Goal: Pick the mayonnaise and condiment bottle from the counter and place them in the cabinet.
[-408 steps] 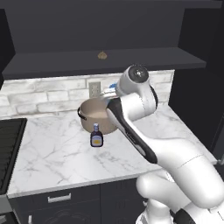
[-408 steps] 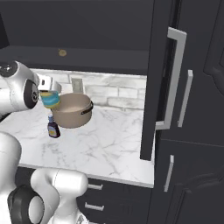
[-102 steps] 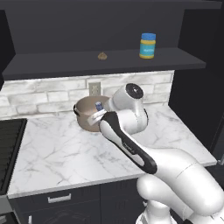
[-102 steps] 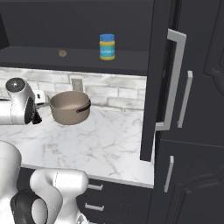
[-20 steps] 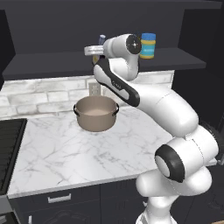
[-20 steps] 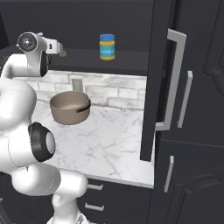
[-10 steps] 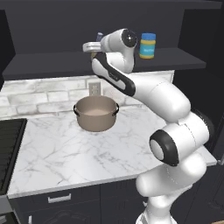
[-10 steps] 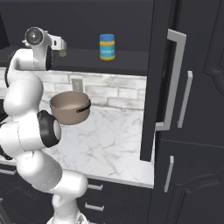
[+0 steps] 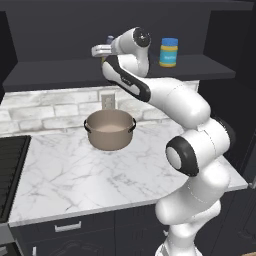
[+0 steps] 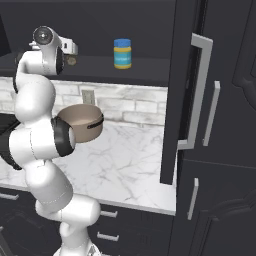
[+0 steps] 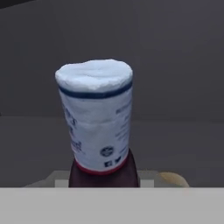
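A white robot arm with dark joints reaches up from the lower right of the left base view, its pincer (image 9: 101, 50) stretched toward the dark open-fronted wall cabinet (image 9: 60, 80) in the upper left of the frame. Just past the wrist a small blue cap of the slim dark condiment bottle (image 9: 109, 39) peeks out at shelf height. In the hand view that bottle (image 11: 99, 127) stands in the centre, seen from close by: pale cap and pale label wrap above a dark red-brown body, with the grey shelf behind it. Whether the pincer is clamped on the bottle or apart cannot be told, as its tips are not clear in any frame. The squat yellow mayonnaise jar with a blue lid (image 9: 169, 52) stands upright on the cabinet shelf, right of the arm's wrist and well apart from the bottle. On the white marble desk with grey veins (image 9: 65, 175) below sits a round brown pot with two side handles (image 9: 109, 129), near the tiled back wall.
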